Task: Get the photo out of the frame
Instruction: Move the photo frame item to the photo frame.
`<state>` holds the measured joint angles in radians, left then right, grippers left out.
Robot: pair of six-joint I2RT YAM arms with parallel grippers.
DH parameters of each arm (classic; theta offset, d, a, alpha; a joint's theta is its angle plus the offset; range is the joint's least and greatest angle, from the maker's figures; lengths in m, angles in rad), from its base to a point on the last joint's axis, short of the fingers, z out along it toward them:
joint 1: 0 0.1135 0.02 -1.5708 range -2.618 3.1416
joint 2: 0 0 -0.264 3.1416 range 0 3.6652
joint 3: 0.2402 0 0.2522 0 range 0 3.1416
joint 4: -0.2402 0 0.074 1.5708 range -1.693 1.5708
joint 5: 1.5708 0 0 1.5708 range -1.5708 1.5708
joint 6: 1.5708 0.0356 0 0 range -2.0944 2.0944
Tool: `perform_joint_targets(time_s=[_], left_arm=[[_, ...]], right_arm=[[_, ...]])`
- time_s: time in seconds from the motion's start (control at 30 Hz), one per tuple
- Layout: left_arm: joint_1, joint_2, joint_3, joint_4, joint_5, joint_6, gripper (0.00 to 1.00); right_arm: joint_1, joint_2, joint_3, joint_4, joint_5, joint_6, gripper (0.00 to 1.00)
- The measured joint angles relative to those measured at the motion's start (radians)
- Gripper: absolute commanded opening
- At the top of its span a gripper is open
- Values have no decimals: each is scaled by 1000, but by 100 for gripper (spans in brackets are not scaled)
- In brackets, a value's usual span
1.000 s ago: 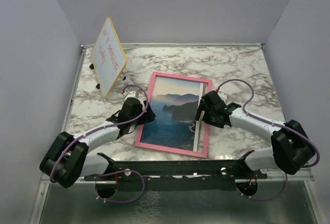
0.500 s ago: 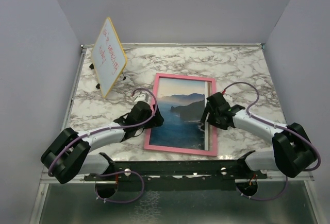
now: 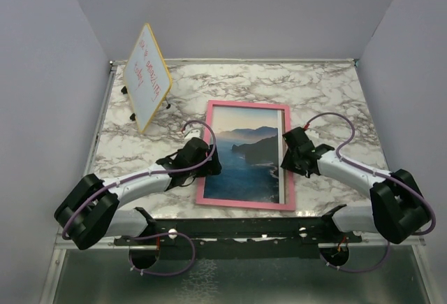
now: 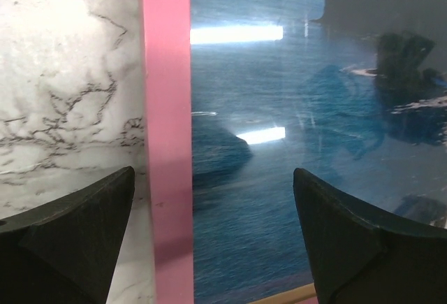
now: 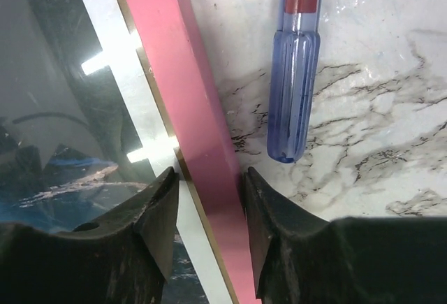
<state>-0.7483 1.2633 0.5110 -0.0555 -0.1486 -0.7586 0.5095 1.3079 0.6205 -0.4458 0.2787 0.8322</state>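
In the last second the frame (image 3: 246, 203) has swung from a skewed lie to square on the counter (image 3: 314, 87) and slid a little towards my right arm. It now lies flat and face up between the two arms. The photo (image 3: 248, 157) is still inside it, with the headland and sea showing under glare. A pale strip runs between the photo's right edge and the pink border.

The bigger change is at the right gripper (image 3: 288, 154). Its fingers were spread wide a moment ago and have drawn in around the frame's right border. In the right wrist view one finger (image 5: 157, 213) sits on the inner side over the glass and the other on the outer side. Only the outer one appears to touch the pink strip, so I read this as a pinch still closing on the frame.

The left gripper (image 3: 207, 161) has moved right along with the frame. Its fingers (image 4: 77, 213) stand fully apart, straddling the pink edge and holding nothing.

A clear blue screwdriver handle (image 5: 297, 73) lies on the counter just beside the right border, apart from it. The whiteboard (image 3: 148, 73) stands well clear at the back left.

Nothing has been removed yet. My guess is that the pinch is meant to lift or turn the frame so I can reach its back.
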Motion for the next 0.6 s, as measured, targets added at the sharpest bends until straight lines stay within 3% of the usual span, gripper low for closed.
perform_joint_targets(time_s=[0.17, 0.43, 0.6], left_arm=[[0, -8, 24, -94, -29, 23, 99], [0, -64, 67, -208, -71, 65, 99], [0, -119, 122, -274, -100, 87, 99]], right_arm=[[0, -29, -21, 10, 2, -32, 13], [2, -83, -13, -31, 11, -68, 2], [2, -149, 30, -73, 0, -138, 1]])
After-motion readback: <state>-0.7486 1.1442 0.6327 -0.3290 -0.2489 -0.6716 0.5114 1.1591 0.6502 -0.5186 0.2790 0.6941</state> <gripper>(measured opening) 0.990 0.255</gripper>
